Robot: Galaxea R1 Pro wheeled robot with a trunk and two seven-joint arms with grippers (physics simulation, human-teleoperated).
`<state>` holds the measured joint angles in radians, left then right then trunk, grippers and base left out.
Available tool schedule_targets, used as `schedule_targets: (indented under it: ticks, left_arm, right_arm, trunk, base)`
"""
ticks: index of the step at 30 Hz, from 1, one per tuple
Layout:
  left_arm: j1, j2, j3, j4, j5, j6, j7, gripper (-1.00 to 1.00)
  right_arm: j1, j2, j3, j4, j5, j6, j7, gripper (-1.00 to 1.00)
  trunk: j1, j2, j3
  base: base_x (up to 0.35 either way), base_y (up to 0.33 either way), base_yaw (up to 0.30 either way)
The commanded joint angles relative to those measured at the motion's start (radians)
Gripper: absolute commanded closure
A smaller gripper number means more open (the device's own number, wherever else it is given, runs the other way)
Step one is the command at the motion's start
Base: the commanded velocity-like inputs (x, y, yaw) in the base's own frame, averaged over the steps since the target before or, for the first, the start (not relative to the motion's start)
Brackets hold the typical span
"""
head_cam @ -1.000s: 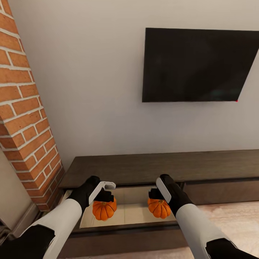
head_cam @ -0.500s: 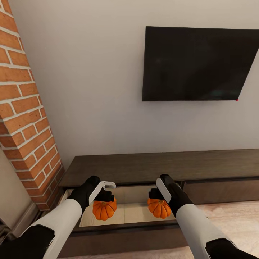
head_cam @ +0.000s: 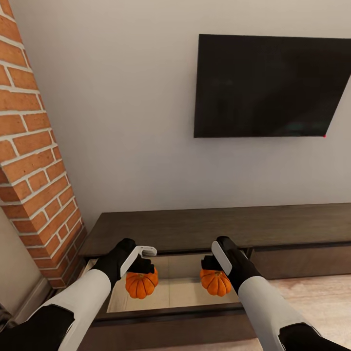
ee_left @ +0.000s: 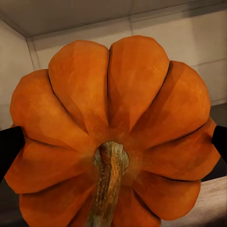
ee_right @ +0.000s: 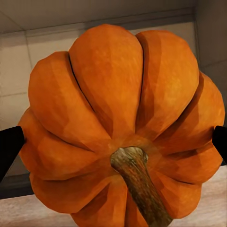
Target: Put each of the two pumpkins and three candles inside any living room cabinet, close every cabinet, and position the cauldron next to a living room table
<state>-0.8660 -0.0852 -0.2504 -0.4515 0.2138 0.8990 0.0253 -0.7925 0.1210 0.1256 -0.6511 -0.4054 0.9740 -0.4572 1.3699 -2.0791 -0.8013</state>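
Note:
Two bright-orange ribbed pumpkins hang over the pale interior of the open compartment (head_cam: 178,290) at the left end of the long dark-brown cabinet (head_cam: 219,225). My left gripper (head_cam: 142,267) is shut on the left pumpkin (head_cam: 141,285), and my right gripper (head_cam: 212,265) is shut on the right pumpkin (head_cam: 216,282). In the left wrist view the pumpkin (ee_left: 113,118) shows stem-first between black fingertips (ee_left: 8,149). The right wrist view has its pumpkin (ee_right: 118,118) between fingertips (ee_right: 9,146) in the same way. I cannot tell whether either pumpkin touches the compartment floor.
A brick pillar (head_cam: 34,161) stands close on the left of the cabinet. A black TV (head_cam: 268,85) hangs on the pale wall above. Light wooden floor (head_cam: 317,297) lies to the right, in front of the cabinet's shut fronts (head_cam: 302,258).
The head camera has shifted slightly, so the wall and TV sit a little differently. Both grippers and their pumpkins hold the same place over the open compartment.

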Motion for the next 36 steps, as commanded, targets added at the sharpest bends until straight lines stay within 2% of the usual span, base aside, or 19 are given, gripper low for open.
schedule_targets:
  ticks: [1,11,34,36]
  left_arm:
    - [-0.001,0.001,-0.006,-0.001,0.006,0.003,0.003,1.0]
    - [-0.001,0.001,-0.006,-0.005,0.007,0.002,0.004,1.0]
    - [-0.001,0.001,-0.006,-0.003,0.006,-0.013,0.004,1.0]
    - [-0.001,0.001,-0.006,-0.003,0.006,-0.013,0.004,1.0]
  right_arm:
    - [-0.001,0.0,0.003,-0.001,-0.012,0.002,-0.009,1.0]
    - [-0.001,-0.001,0.003,-0.001,-0.012,0.002,-0.009,1.0]
    - [-0.001,0.0,0.003,-0.001,-0.012,0.001,-0.009,1.0]
    - [-0.001,0.0,0.003,-0.001,-0.012,0.001,-0.009,1.0]
  trunk:
    - [0.0,0.0,-0.001]
    - [0.0,0.0,-0.001]
    - [0.088,-0.161,-0.073]
    - [0.088,-0.161,-0.073]
  base:
    - [0.004,0.001,0.0]
    - [0.001,0.0,0.0]
    - [0.0,0.0,0.0]
    - [0.0,0.0,0.0]
